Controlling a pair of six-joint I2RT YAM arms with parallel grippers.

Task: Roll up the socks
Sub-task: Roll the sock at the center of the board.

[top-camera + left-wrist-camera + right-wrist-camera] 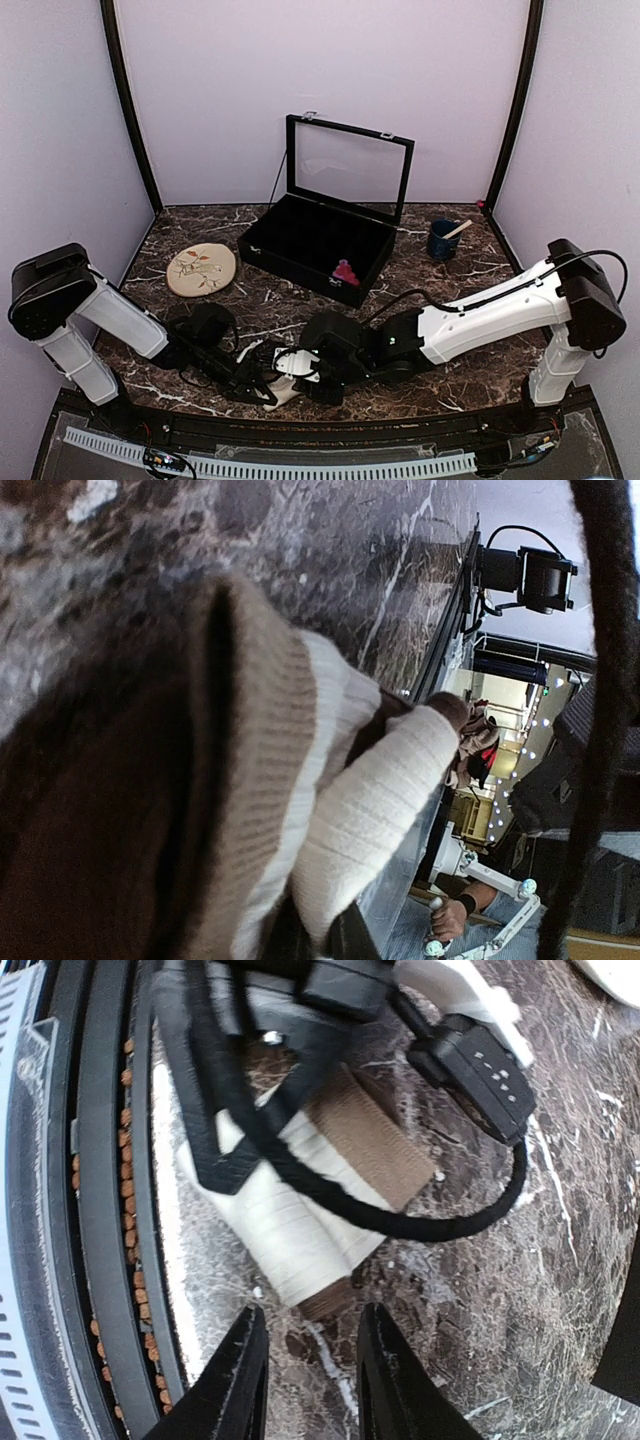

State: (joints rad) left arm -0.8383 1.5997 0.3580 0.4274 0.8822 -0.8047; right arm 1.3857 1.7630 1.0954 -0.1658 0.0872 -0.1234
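- Right wrist view: the cream sock (295, 1245) lies loosely folded over at the near edge of the table (450, 290), with a tan band at one side and a dark brown end facing this camera.
- It looks only partly rolled. The layers are loose, and the tan cuff end lies unrolled on the marble.
- The left wrist view is filled by the same sock, with brown cuff, tan ribbing and cream folds pressed right up to the lens.
- The left gripper (260, 385) is clenched, and its black frame sits over the roll, so I judge it is pinching the sock to hold the roll together.
- The right gripper (312, 1325) stands released, with its two fingers apart and nothing between them, just short of the sock's brown end.
- A small pink object (346, 272) sits inside the open black box (300, 240), well apart from both grippers.
- By my reading, the cream roll needs finishing or securing.
- A leaf-patterned plate (201, 268) lies at the left and a blue cup (441, 241) at the far right; neither is involved.
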